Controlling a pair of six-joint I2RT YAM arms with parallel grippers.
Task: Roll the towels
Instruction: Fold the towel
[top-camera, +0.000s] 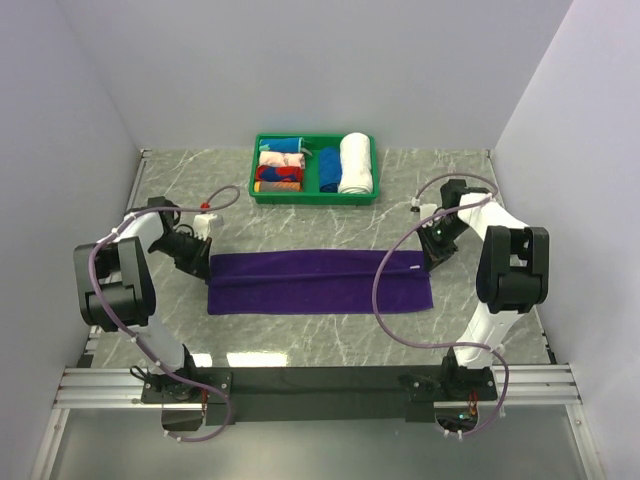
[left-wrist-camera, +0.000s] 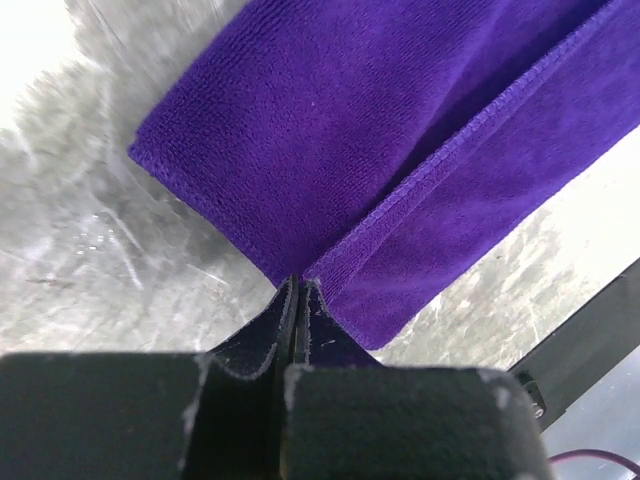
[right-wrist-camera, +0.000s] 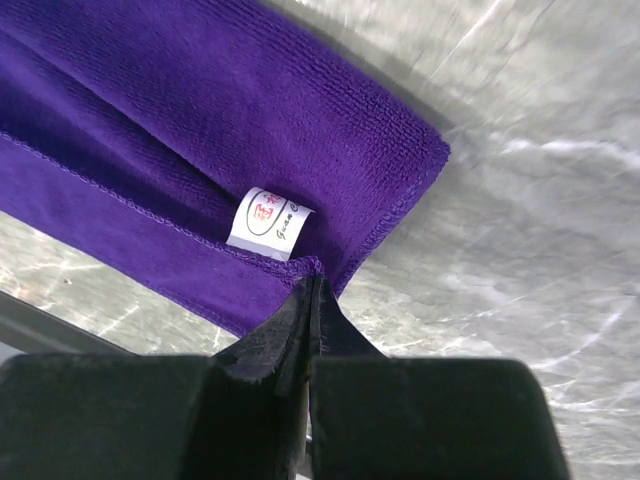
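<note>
Between your tools: towel (top-camera: 320, 282) folded flat on worktop (top-camera: 330, 340). Both closed: left tool (left-wrist-camera: 297, 290), right tool (right-wrist-camera: 313, 285), each pinching an end hem. Soft, limp, light cloth; hold only the top layer near corners.

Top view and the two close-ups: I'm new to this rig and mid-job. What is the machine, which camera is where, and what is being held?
Two robot arms are bolted at the near edge of the marble table. The wide picture looks down from above and behind them. Each close-up comes from a camera on one wrist, with that arm's own black fingers at the bottom. A purple towel lies flat, folded lengthwise. The left gripper and the right gripper are each shut on it, at opposite ends, at the folded-over hem. A green tray at the back holds rolled towels.
</note>
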